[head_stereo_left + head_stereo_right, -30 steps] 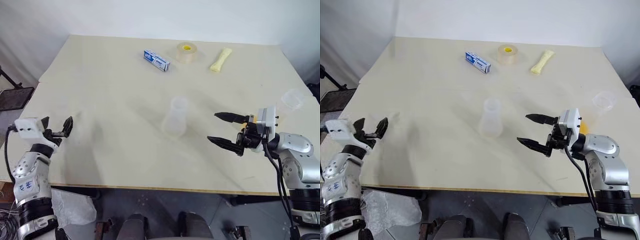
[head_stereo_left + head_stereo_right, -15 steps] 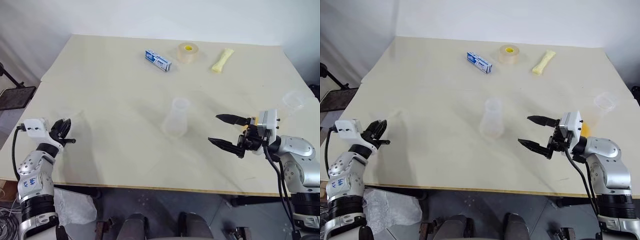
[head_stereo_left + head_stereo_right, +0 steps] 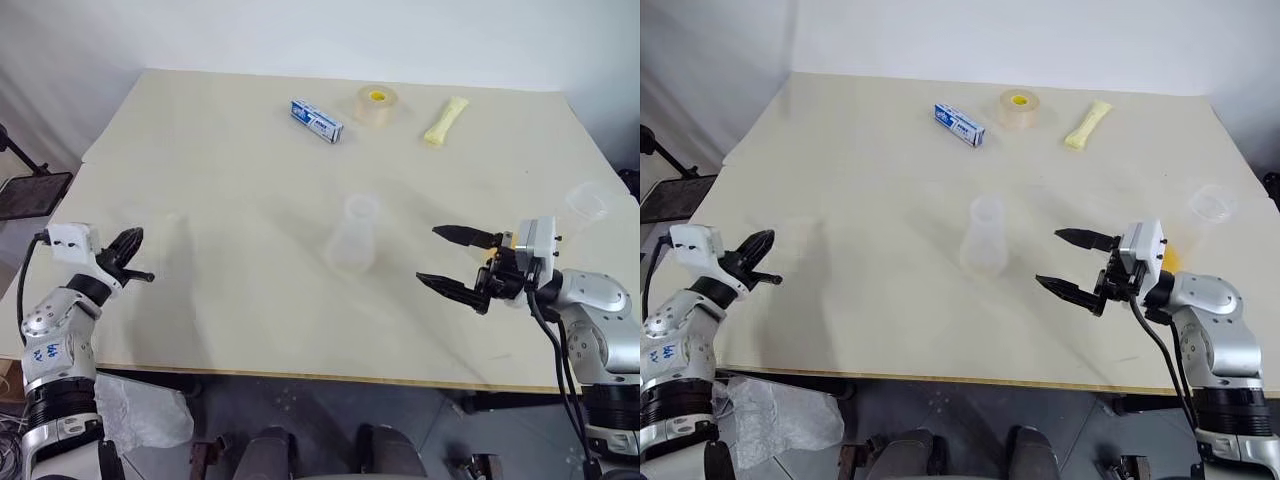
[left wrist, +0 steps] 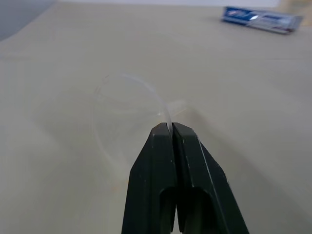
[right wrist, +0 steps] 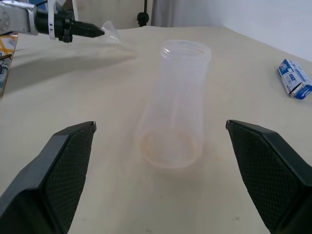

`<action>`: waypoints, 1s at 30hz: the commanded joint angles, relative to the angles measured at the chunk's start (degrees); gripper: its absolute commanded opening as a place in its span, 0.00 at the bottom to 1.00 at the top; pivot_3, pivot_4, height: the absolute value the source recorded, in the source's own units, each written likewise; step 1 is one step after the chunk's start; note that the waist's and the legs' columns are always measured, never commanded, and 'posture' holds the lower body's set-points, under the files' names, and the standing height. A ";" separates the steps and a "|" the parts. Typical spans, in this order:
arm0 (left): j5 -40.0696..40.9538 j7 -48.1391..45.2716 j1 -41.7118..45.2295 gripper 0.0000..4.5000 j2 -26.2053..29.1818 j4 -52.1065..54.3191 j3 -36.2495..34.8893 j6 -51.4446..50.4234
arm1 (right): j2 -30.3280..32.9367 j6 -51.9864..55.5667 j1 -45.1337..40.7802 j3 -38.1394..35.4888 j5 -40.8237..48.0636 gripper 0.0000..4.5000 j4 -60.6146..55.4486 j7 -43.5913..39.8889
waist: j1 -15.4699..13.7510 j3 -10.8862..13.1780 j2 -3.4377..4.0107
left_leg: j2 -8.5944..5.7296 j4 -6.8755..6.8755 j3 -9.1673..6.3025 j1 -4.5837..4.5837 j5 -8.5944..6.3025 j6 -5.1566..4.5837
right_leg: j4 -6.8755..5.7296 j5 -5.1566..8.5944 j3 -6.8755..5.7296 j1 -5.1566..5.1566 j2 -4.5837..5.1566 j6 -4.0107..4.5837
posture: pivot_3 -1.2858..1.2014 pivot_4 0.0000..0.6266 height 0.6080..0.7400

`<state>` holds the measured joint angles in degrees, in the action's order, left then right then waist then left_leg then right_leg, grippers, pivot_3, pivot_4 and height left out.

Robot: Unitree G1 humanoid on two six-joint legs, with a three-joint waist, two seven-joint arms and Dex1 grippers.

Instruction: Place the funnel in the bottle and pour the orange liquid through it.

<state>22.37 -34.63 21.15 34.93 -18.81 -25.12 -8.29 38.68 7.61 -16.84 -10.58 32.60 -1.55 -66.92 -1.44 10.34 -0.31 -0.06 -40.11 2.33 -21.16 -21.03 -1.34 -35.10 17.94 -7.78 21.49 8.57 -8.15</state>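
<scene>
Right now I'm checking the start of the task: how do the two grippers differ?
The left gripper is shut on the clear funnel's rim; the right gripper is open, holding nothing. The left is near the table's left edge; the right faces the bottle. Both have black fingers.

A pale cream wooden tabletop (image 3: 220,180) (evenly lit) stands against a plain white wall (image 3: 330,35), above a dark grey floor (image 3: 300,400).

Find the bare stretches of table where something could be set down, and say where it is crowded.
Bare: the wide stretch between the left gripper holding the funnel and the bottle; also the near strip under the right gripper. Crowded: the far edge, with box, tape roll and packet.
</scene>
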 commanded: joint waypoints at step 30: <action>-14.70 -49.56 61.42 0.01 -6.57 -42.65 29.81 22.82 | -6.15 2.96 14.46 -6.72 4.82 1.00 -20.89 17.23 | 0.08 0.02 -0.04 | -0.07 0.05 0.70 -0.12 0.01 -0.01 | 0.05 -0.01 -0.18 0.13 -0.05 -0.02 | 0.52 0.24 1.00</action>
<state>8.40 -83.93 79.90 28.64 -60.59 5.09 12.23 32.79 12.23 -2.98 -15.67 37.17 -19.97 -50.32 -1.36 10.36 -0.34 -0.13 -40.07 3.03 -21.28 -21.02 -1.36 -35.04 17.93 -7.96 21.62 8.52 -8.17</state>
